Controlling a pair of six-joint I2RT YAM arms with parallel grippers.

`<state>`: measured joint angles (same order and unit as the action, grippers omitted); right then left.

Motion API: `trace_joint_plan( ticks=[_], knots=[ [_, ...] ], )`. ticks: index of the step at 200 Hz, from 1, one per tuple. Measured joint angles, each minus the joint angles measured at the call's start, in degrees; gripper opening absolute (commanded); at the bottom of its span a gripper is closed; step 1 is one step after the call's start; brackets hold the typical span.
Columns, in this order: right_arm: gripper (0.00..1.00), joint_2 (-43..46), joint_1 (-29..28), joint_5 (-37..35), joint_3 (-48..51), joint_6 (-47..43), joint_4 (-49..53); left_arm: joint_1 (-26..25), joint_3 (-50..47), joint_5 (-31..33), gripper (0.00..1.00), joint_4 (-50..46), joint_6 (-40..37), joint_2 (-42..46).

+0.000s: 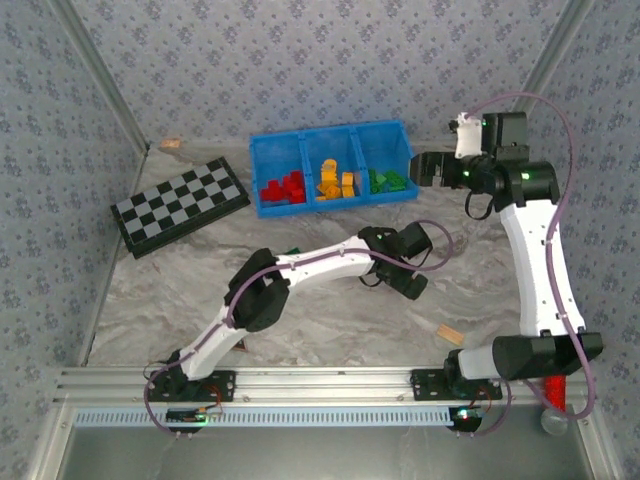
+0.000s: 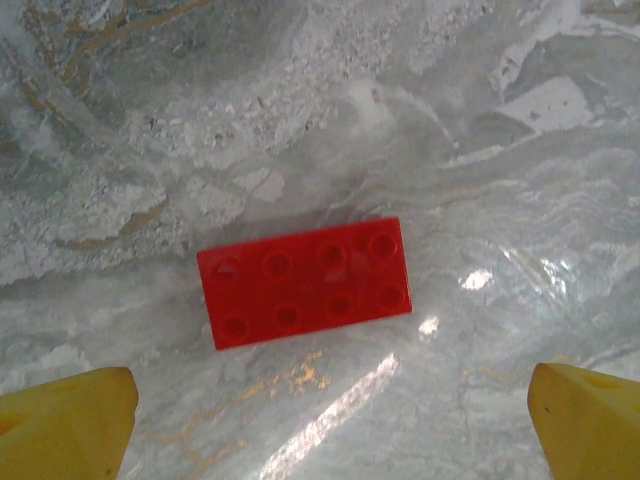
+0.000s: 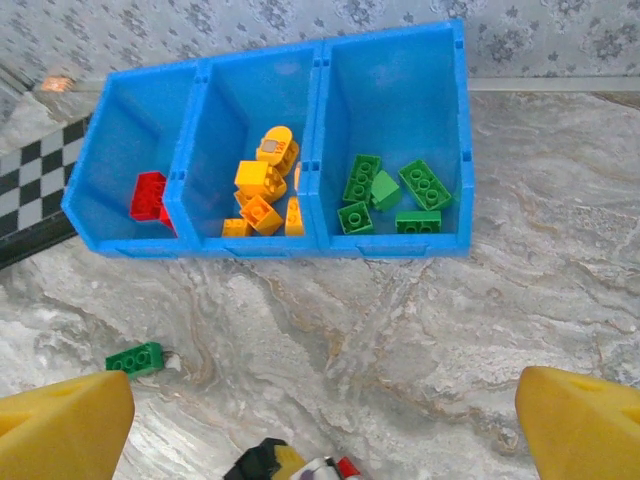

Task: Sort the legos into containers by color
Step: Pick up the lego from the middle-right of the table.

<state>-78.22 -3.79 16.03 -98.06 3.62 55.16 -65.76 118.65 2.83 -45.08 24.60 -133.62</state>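
Nearest the bases, the left tool (image 2: 325,430) hangs low over the counter (image 2: 470,130), its yellow fingers spread wide and holding nothing. A red brick (image 2: 305,283) lies flat, studs up and slightly skewed, just ahead of the gap between them. The wide spread looks meant to straddle it for a pick. The left wrist view gives that skew and the studs, while the top view gives the reach from there to the tray (image 1: 330,134).

Farther on, a green brick (image 3: 135,358) lies loose on the counter, short of the tray's front wall. Beyond it the right tool (image 3: 320,420), likewise spread wide and empty, hovers by the tray's right end, probably because the green compartment is there.

The right wrist view lays out the sorting: red bricks (image 3: 150,195) on the left, yellow bricks (image 3: 262,195) in the middle, green bricks (image 3: 390,195) on the right. So the red brick likely belongs in the left compartment. The checkered board (image 1: 180,205) lies left of the tray.
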Motion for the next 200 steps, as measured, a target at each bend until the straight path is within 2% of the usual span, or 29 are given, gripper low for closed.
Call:
trace_joint_plan(
  ticks=[127, 200],
  knots=[
    [1.0, 6.56, 1.97, 5.38, 4.59, 1.11, 0.39, 0.02, 11.96, 2.64, 0.99, -3.28, 1.62, -11.28],
    [1.0, 6.84, 2.38, 5.7, 6.54, 1.16, 0.37, 0.9, 13.51, 3.17, 0.78, -4.44, 3.96, -12.46]
  ],
)
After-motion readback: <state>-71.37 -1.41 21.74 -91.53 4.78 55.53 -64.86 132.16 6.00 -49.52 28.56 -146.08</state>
